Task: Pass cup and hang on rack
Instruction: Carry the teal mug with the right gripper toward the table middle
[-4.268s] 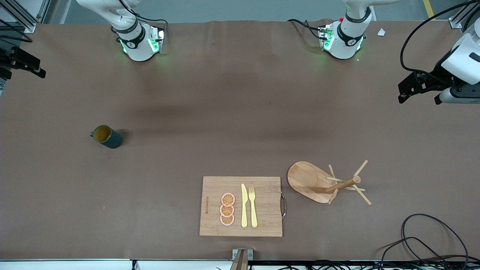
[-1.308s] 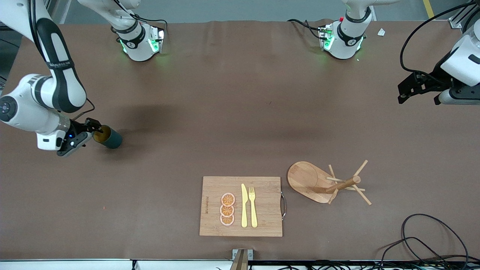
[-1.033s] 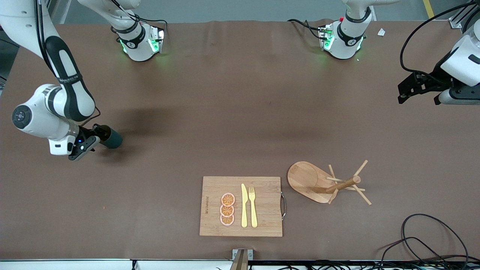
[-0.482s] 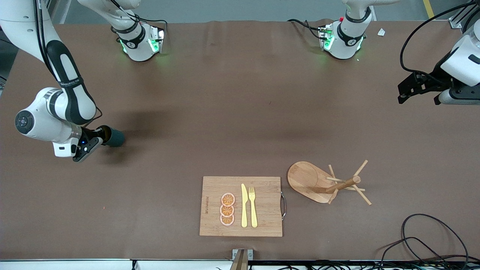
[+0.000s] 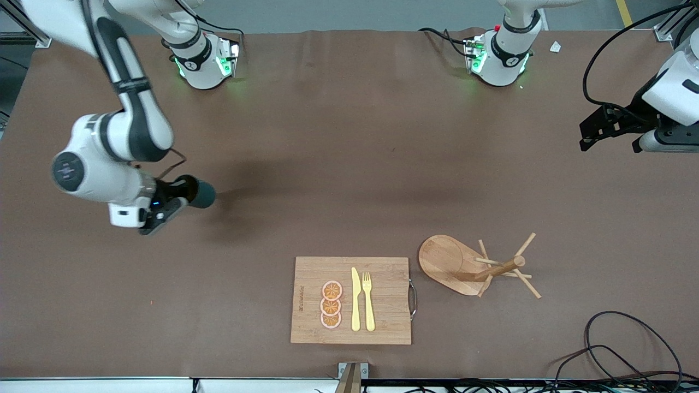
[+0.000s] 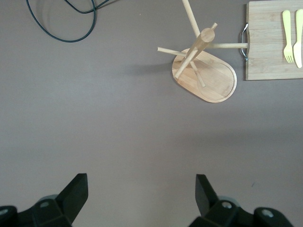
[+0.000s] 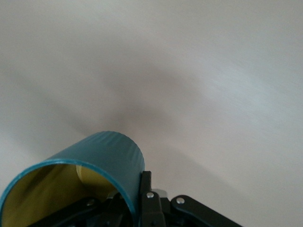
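My right gripper (image 5: 183, 195) is shut on the rim of the dark teal cup (image 5: 201, 194) and holds it above the brown table toward the right arm's end. In the right wrist view the cup (image 7: 102, 161) shows its ribbed side and yellowish inside, one finger (image 7: 146, 189) outside the wall and the other inside. Its handle is hidden. The wooden rack (image 5: 475, 265) stands beside the cutting board, toward the left arm's end; it also shows in the left wrist view (image 6: 203, 66). My left gripper (image 6: 141, 189) is open and empty, waiting high over the left arm's end of the table (image 5: 606, 131).
A wooden cutting board (image 5: 382, 284) with a metal handle holds several orange slices (image 5: 331, 304), a yellow knife (image 5: 355, 299) and fork (image 5: 368, 300), near the front edge. Black cables (image 5: 617, 344) lie at the corner near the rack.
My right arm came in from the table's end, closed on the cup's rim, lifted it and has carried it a little toward the middle of the table. The left arm has not moved.
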`<state>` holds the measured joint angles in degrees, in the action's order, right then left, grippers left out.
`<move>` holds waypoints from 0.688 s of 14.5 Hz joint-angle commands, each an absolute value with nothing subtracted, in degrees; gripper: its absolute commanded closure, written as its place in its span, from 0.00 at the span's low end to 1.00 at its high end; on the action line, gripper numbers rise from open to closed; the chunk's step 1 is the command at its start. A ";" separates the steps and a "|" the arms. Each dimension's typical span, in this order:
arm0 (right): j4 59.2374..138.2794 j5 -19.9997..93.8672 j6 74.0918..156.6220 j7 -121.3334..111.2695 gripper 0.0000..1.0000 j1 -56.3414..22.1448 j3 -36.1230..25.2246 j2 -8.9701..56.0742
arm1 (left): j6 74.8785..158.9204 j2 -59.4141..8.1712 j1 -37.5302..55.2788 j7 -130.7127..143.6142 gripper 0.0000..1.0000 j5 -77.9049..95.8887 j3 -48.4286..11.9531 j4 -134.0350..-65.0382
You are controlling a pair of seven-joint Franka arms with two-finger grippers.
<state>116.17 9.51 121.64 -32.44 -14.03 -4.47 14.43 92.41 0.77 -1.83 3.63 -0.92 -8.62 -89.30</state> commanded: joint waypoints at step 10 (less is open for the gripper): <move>104.79 9.23 133.50 13.70 0.99 -44.20 -5.54 27.84 | 91.41 0.44 -2.55 2.90 0.00 -0.35 -8.61 -88.42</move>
<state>110.93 9.52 134.14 10.69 -42.03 -4.48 22.66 92.32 0.73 -2.04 3.63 -0.92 -8.56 -89.31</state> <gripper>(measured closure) 0.960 0.000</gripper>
